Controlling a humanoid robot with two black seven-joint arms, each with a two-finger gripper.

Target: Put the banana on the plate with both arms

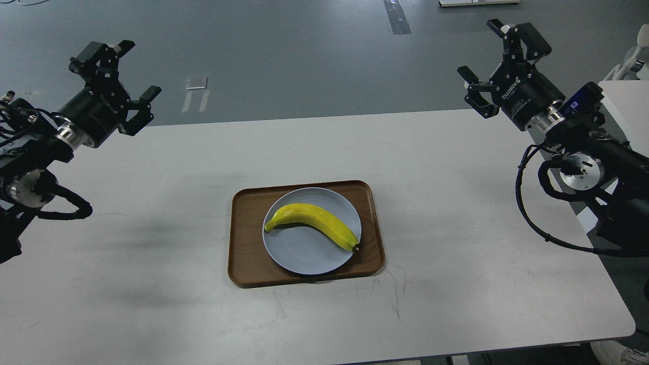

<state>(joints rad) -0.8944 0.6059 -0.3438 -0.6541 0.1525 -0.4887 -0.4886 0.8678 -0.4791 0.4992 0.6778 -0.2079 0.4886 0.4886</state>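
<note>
The bright-yellow banana (314, 223) lies across the pale blue-grey plate (304, 253), its dark tip at the plate's right rim. The plate sits on a brown wooden tray (248, 238) at the table's middle. My left gripper (121, 71) is open and empty, raised above the table's far left corner. My right gripper (481, 56) is open and empty, raised above the far right corner. Both are well away from the banana.
The white table (456, 263) ends at its right edge near my right arm. A white piece of furniture (618, 96) stands beyond the right arm. Grey floor lies behind the table.
</note>
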